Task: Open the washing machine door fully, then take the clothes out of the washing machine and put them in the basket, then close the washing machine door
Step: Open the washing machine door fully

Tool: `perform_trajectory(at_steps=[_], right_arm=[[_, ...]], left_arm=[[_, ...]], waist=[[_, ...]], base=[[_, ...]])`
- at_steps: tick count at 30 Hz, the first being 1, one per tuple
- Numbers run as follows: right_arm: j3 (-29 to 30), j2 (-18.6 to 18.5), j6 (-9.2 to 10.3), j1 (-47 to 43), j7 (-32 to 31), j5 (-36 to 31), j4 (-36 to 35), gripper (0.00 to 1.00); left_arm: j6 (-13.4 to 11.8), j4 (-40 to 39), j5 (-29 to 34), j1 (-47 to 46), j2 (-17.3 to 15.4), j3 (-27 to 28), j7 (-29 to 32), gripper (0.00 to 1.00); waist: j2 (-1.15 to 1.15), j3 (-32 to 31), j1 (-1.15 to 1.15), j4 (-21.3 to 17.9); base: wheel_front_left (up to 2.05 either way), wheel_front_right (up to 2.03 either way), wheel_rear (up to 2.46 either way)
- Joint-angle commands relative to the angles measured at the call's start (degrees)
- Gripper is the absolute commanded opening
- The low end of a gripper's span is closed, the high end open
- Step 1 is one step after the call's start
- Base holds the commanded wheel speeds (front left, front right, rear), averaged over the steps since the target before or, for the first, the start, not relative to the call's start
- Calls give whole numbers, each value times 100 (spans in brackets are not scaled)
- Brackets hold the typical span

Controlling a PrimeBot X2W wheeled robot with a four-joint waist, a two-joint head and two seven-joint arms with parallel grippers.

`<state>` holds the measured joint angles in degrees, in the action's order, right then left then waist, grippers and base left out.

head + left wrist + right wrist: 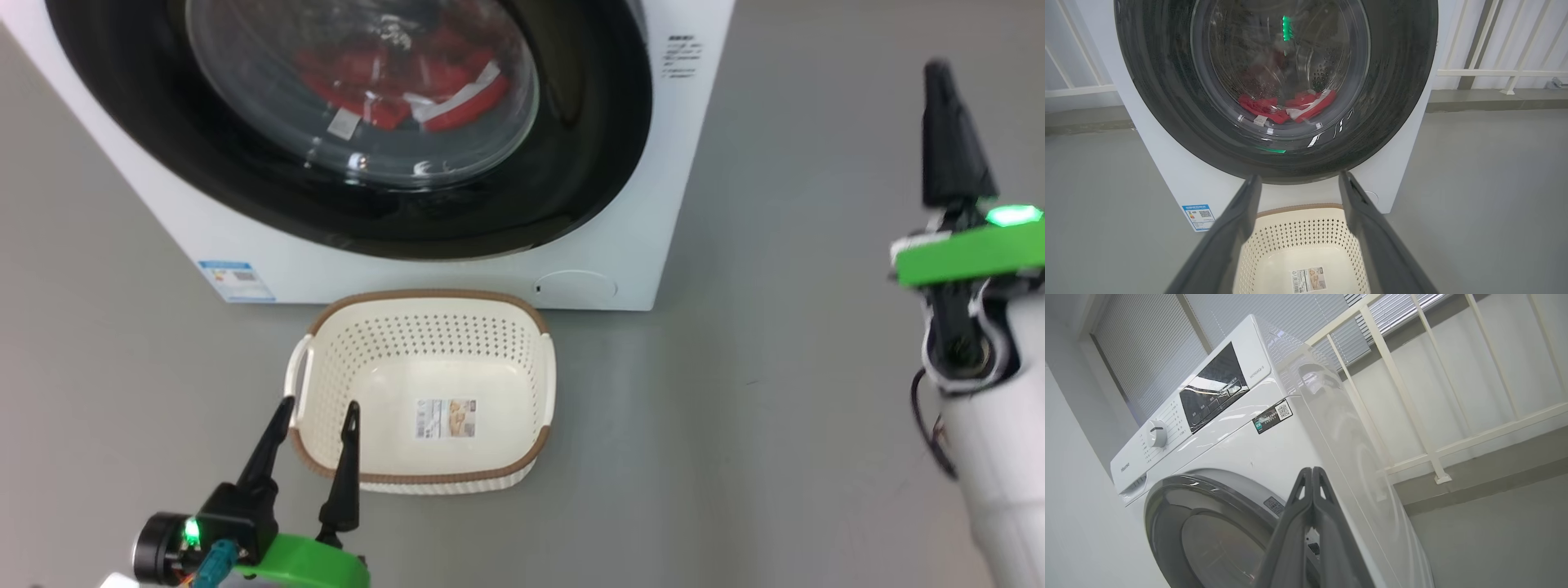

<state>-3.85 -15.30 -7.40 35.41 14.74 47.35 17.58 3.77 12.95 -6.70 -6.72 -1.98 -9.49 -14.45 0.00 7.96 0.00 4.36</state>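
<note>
- Up and to the left of the right pincer (937,73), which is raised well apart from the machine's right side with fingers pressed together on nothing: the washing machine door (588,122), slightly ajar, its right rim standing off the white front-loading washing machine (637,261).
- Straight ahead of and above the left pincer (319,404), fingers spread apart and empty: the same door, round, so with no long axis to line up on, only a glossy black rim to catch.
- Behind the door's bulging glass, low in the drum: the red jersey clothes (392,90), out of reach from either pincer with the door only slightly ajar.
- Right below the left pincer's tips, at its near left corner: the cream basket (424,296), on the floor just in front of the machine, holding only a sticker.
- Judged as the step in hand: opening the door, only just begun.
- Nearer the door's right rim: the right pincer. Nearer its lower rim: the left pincer.
- The hinge lies on the left, the opening edge on the right.
- Probably needed next: a reach leftward and forward with the right pincer towards the rim's edge.
</note>
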Motion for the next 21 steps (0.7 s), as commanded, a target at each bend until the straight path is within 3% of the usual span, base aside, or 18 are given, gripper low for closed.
perform_trajectory(at_steps=[1, 7, 11, 21], right_arm=[[-169, -77, -9, 236, 26, 105, -67, 0], [-620, -386, -9, 1052, 26, 846, 401, 0], [-1133, -636, -9, 1498, -152, 1812, 600, 0], [-1552, -1205, -9, 2239, -2002, 4081, 1033, 0]], left_arm=[[-90, -168, -68, -215, -90, 135, -55, 100], [-221, -251, -263, -377, -90, -139, -55, 100], [-262, -285, -360, -509, -90, -297, -55, 100], [-359, -307, -570, -720, -90, -591, -55, 100]], waist=[[0, 230, 0, 237], [0, 533, 0, 528], [0, 717, 0, 709], [0, 1038, 0, 1062]], base=[[0, 0, 0], [0, 0, 0], [0, 0, 0], [0, 0, 0]])
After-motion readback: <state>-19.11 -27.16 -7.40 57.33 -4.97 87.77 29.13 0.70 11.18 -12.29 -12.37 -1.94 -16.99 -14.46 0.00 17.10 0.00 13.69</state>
